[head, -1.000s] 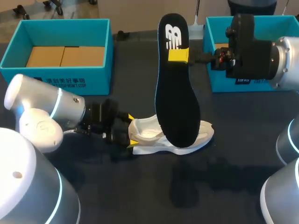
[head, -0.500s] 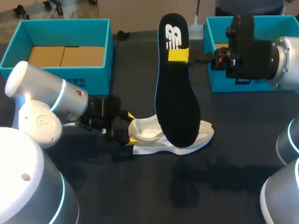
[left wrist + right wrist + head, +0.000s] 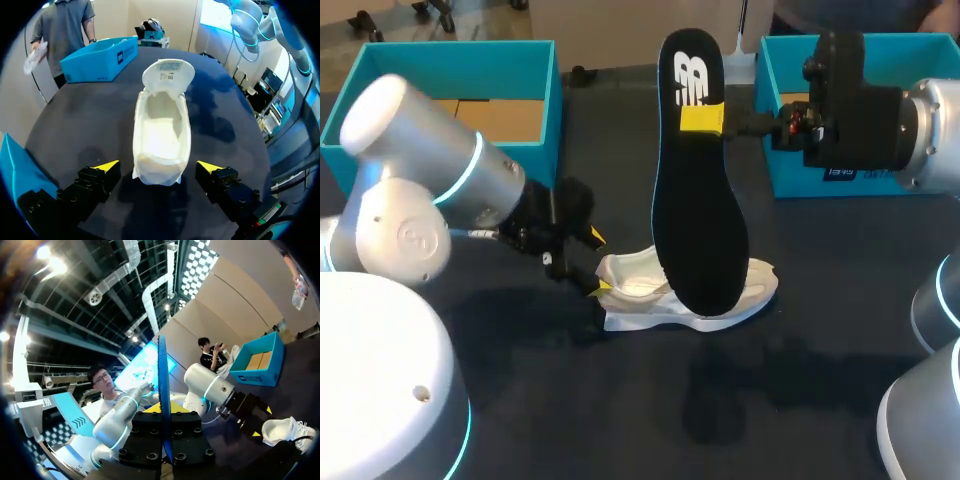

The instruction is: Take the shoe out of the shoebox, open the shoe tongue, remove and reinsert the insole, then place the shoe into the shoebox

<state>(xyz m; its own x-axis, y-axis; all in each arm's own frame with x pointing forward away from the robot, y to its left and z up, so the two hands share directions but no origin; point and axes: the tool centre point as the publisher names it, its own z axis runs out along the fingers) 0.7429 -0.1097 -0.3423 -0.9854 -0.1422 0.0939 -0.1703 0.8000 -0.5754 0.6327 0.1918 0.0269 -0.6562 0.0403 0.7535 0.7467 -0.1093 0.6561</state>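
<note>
A white shoe (image 3: 650, 300) lies on the dark table, tongue (image 3: 168, 75) folded back and its inside bare. My left gripper (image 3: 600, 262) stands open at the heel; in the left wrist view the shoe (image 3: 162, 135) has its heel between the spread yellow fingertips (image 3: 107, 165) without touching them. My right gripper (image 3: 702, 118) is shut on the black insole (image 3: 700, 220), which stands upright with its lower end over the shoe's front. In the right wrist view the insole (image 3: 163, 385) shows edge-on, clamped in the right gripper (image 3: 165, 412).
A teal shoebox (image 3: 535, 60) with cardboard inside stands at the back left. A second teal box (image 3: 775, 150) is at the back right, behind my right arm. My left arm's big joints (image 3: 410, 215) fill the near left.
My left arm has swung upward and its open gripper has shifted slightly toward the far side at the heel. The right arm and the insole have stayed still.
</note>
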